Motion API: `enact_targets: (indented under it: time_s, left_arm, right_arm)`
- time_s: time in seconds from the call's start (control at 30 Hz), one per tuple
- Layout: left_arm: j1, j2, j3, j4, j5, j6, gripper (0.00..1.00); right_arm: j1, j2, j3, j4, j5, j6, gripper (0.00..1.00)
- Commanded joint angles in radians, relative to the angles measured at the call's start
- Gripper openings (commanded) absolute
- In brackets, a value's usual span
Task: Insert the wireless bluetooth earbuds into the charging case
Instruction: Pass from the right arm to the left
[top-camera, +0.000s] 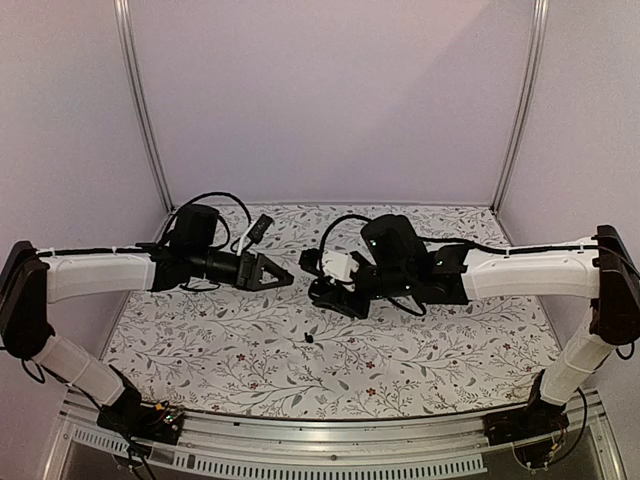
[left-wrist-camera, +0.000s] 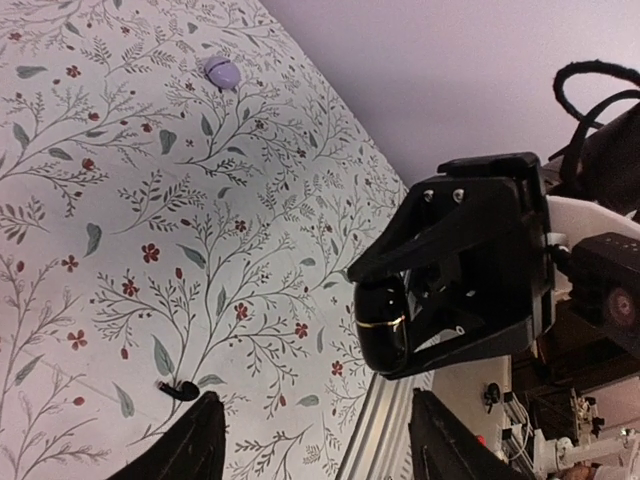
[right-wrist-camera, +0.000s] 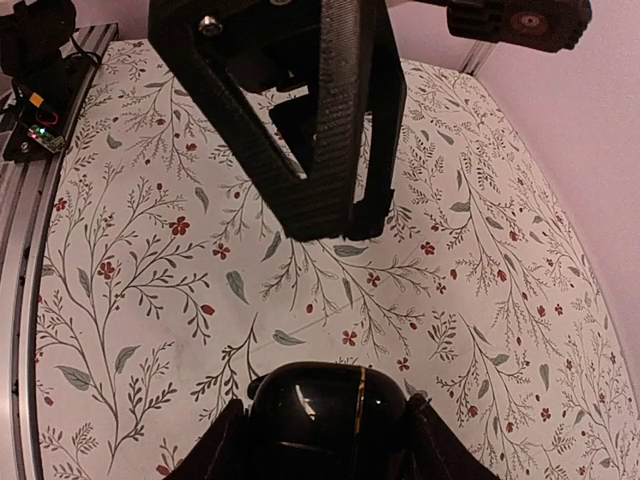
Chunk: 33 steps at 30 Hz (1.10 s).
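Note:
The black glossy charging case (right-wrist-camera: 325, 415), with a thin gold line around it, sits between my right gripper's fingers (right-wrist-camera: 215, 452), held above the patterned cloth. From the left wrist view the same case (left-wrist-camera: 382, 325) shows in the right gripper (left-wrist-camera: 395, 335). One tiny black earbud (top-camera: 308, 339) lies on the cloth below both grippers, just beside my left fingertip (left-wrist-camera: 205, 425) in the left wrist view, earbud (left-wrist-camera: 180, 390). My left gripper (left-wrist-camera: 320, 440) is open with nothing between its fingers and faces the right gripper (top-camera: 322, 292) closely. The left gripper (top-camera: 283, 275) hovers above the cloth.
A small pale lavender rounded piece (left-wrist-camera: 221, 71) lies on the floral cloth (top-camera: 420, 350) farther off. An aluminium rail (top-camera: 300, 440) runs along the near table edge. Pale walls and metal posts (top-camera: 145, 110) enclose the back and sides.

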Motion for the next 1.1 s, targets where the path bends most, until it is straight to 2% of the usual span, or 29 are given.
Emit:
enact_targets:
  time_s: [0.0,0.23,0.37,0.6,0.73,0.9,1.07]
  left_arm:
    - [-0.062,0.048,0.030,0.042,0.095,0.009,0.62]
    - [-0.121,0.106,0.080,0.021,0.095,0.016,0.62]
    - [-0.144,0.125,0.088,0.046,0.096,0.000,0.59]
    - [-0.160,0.153,0.104,0.047,0.106,-0.002,0.38]
    - [-0.159,0.152,0.107,0.041,0.104,0.000,0.34]
    - [-0.160,0.151,0.110,0.037,0.113,0.004,0.23]
    - [-0.158,0.146,0.110,0.061,0.126,-0.009,0.16]
  right_arm:
    - [0.032,-0.028,-0.009,-0.001,0.028,-0.030,0.30]
    - [0.072,-0.031,0.000,-0.014,0.041,-0.049,0.30]
    - [0.091,-0.026,0.007,-0.024,0.065,-0.060,0.30]
    - [0.104,-0.031,0.010,-0.025,0.089,-0.068,0.30]
    - [0.106,-0.034,0.007,-0.023,0.103,-0.072,0.29]
    - [0.106,-0.039,-0.004,-0.002,0.129,-0.075,0.31]
    - [0.106,-0.050,-0.024,0.037,0.209,-0.076,0.31]
